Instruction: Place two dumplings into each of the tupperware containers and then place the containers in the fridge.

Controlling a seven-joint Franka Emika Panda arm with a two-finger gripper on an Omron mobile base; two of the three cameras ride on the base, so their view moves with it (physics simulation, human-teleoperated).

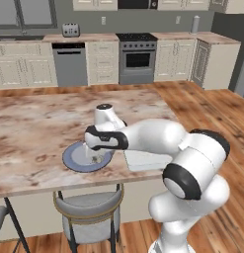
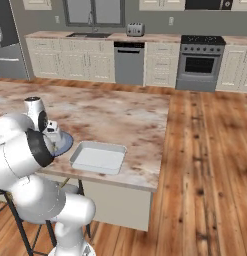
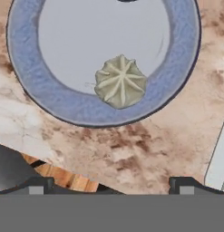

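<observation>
A single dumpling (image 3: 120,82), tan-olive with a creased top, lies on a round grey-blue plate (image 3: 31,90) near the counter's front edge. My gripper (image 3: 111,188) hangs straight above that plate (image 1: 74,159), open, with its two fingertips (image 3: 38,186) spread wide and nothing between them. A pale grey tupperware container (image 1: 145,159) sits just right of the plate, and it looks empty in the right base view (image 2: 97,157). Its rim shows at the right edge of the hand view (image 3: 217,163). The grey fridge (image 2: 6,47) stands at the far left of the room.
The marble counter (image 1: 39,123) stretches back and left of the plate. A stool (image 1: 89,210) stands under the front edge below the plate. Cabinets, a dishwasher (image 1: 70,64) and an oven (image 1: 137,59) line the back wall.
</observation>
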